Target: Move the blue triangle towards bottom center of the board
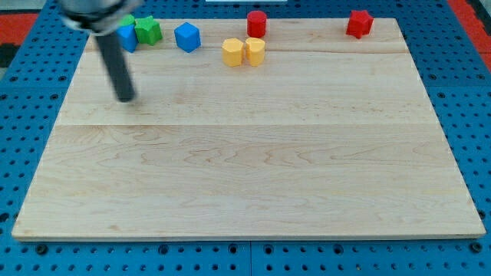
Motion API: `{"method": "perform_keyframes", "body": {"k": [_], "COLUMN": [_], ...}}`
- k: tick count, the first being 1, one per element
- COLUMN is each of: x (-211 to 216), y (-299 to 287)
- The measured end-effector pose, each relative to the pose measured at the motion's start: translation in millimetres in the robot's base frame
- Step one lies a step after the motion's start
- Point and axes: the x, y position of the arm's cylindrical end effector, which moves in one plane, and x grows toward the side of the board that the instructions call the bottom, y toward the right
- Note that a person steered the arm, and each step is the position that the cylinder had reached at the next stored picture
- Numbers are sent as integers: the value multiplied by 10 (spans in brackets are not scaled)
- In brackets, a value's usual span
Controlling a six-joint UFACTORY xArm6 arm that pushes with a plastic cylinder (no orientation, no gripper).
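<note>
Approaching stage: my tip [125, 99] rests on the counter [245, 176], touching nothing; this tool is a bare rod without jaws. Blue triangle [128, 38], partly hidden, sits just beyond it. Next, I judge, get behind and push downward-right.

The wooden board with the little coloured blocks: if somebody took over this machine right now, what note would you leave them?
My tip rests on the light wooden board near the view's top left, just below the corner cluster and touching no block.
The small blue block partly hidden behind the rod, apparently the blue triangle though its shape cannot be made out, sits at the top left beside a green block.
A chunky blue block, two yellow blocks, a red cylinder and a red block line the top edge.
Done: nothing yet.
Left: get behind the half-hidden blue block and push it down to bottom centre.
</note>
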Motion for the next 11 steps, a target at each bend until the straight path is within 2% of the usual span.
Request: {"method": "perform_keyframes", "body": {"k": [1,2,4,5,7,10,11], "x": [-431,-461,-1541,-1778,-1749,-855,-426], "y": [-719,-726,-724,-358,93,185,186]}}
